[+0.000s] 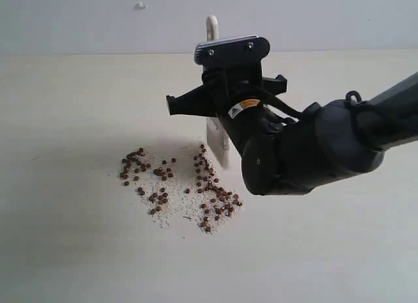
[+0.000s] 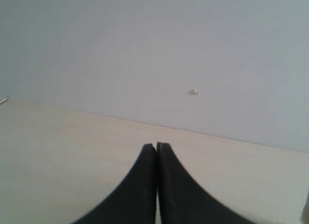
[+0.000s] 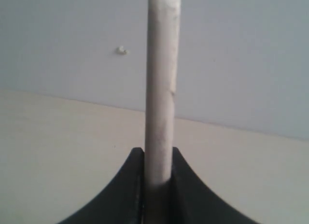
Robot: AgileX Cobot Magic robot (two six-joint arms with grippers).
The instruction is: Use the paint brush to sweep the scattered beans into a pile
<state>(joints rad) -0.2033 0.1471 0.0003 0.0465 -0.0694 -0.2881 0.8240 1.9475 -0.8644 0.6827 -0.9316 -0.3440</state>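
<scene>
On the counter [image 1: 65, 251], nearest the camera, the beans [image 1: 176, 185] lie in two loose patches among pale crumbs. Small, round and light, they will likely roll under a hard stroke. Just behind them the paint brush [image 1: 218, 145] stands upright, its soft-looking bristles down at the right-hand patch's far edge. The right pincer [image 3: 157, 156] grasps its stiff wooden handle, the sensible hold. The left pincer [image 2: 157, 147] is clenched and empty.

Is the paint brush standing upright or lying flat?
Upright. The paint brush handle rises from the right gripper, bristles down by the beans.
</scene>
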